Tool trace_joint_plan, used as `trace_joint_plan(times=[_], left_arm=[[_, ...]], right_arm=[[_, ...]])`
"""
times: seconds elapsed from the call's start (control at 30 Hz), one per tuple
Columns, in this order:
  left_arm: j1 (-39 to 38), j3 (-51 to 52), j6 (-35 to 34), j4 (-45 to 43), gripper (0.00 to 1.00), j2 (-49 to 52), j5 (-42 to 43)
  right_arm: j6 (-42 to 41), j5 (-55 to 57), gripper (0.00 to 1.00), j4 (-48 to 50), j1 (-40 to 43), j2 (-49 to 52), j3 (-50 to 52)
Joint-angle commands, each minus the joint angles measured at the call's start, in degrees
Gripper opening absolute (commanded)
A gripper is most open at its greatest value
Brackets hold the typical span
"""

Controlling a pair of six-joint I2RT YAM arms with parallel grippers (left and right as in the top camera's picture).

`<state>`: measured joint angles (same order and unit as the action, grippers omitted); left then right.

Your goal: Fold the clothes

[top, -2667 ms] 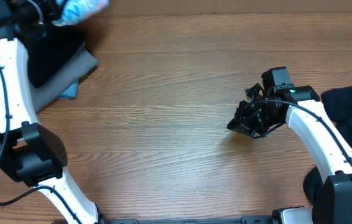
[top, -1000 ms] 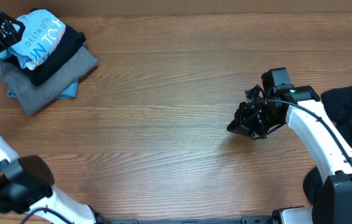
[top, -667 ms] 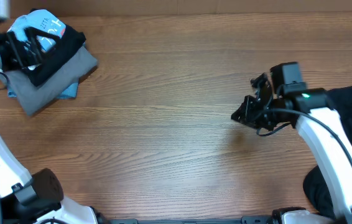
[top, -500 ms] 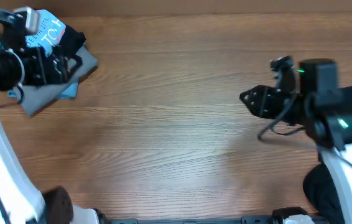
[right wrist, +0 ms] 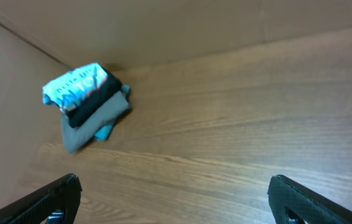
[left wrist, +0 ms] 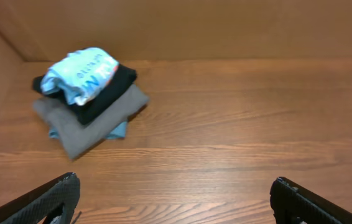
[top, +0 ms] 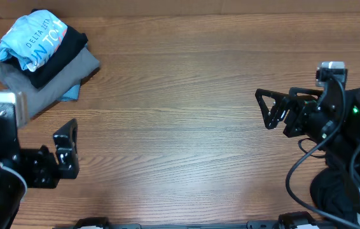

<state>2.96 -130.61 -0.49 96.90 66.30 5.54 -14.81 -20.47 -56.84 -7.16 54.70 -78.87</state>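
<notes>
Clothes (top: 40,54) stacked (far-left corner).

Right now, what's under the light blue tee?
Under the light blue T-shirt lies a black garment, then a grey garment, with a blue edge peeking out below. Their covered parts are hidden.

Open wood of the table (top: 180,127) is seen ahead of the left gripper (left wrist: 175,183) and the right gripper (right wrist: 173,182); wide passage is left between them. One obstacle is noted: the clothes (left wrist: 89,93), stacked far ahead-left of both, near the back wall (left wrist: 194,28).
</notes>
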Motion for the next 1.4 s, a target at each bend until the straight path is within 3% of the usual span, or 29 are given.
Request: trace_joint_plan(times=[0.0,0.53,0.7,1.1,1.37], left_arm=[[-0.5,0.7,-4.0,-0.7,1.0,0.1,-1.1],[-0.5,0.7,-4.0,-0.1,1.0,0.2,-1.1],[-0.5,0.7,-4.0,-0.1,1.0,0.2,-1.1],[-0.5,0.7,-4.0,-0.1,1.0,0.2,-1.1],[-0.5,0.7,-4.0,-0.1,1.0,0.2,-1.1]], right_arm=[[-0.2,0.9,1.0,-0.4,0.1,0.9,-0.8],[-0.2,-6.2,1.0,-2.3,0.1,8.1,-0.8],[1.6,-5.5,1.0,1.2,0.2,7.8,-1.0],[22.9,1.4,1.0,2.8,0.2,-5.3,0.5],[24.3,9.4,1.0,11.6,0.2,-18.7,19.9]])
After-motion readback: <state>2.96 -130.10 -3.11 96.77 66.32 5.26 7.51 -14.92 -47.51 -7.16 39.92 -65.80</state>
